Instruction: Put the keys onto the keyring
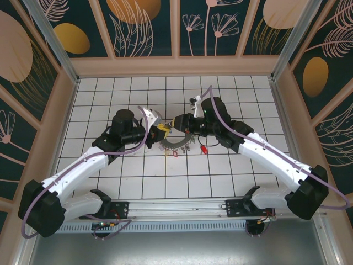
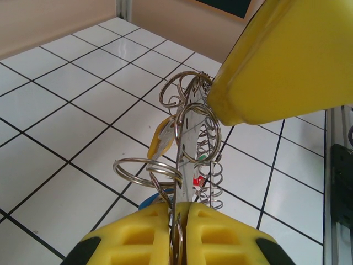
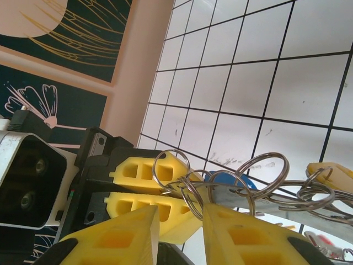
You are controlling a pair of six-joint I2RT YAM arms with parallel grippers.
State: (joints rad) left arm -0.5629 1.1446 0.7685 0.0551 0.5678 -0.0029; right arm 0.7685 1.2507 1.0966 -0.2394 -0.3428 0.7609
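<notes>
Jutting from left gripper (image 2: 176,216): keyring (image 2: 183,149)

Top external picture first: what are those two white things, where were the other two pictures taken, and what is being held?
They are robot arms, the left arm and the right arm, bolted at the near edge of a white tiled table, seen from above. The other two pictures come from a camera on each wrist, looking along its yellow fingers. The left hand is shut on the keyring, a bunch of silvery wire loops carrying keys. The right hand faces it, fingers apart around the loops; whether it grips anything I cannot tell.
</notes>
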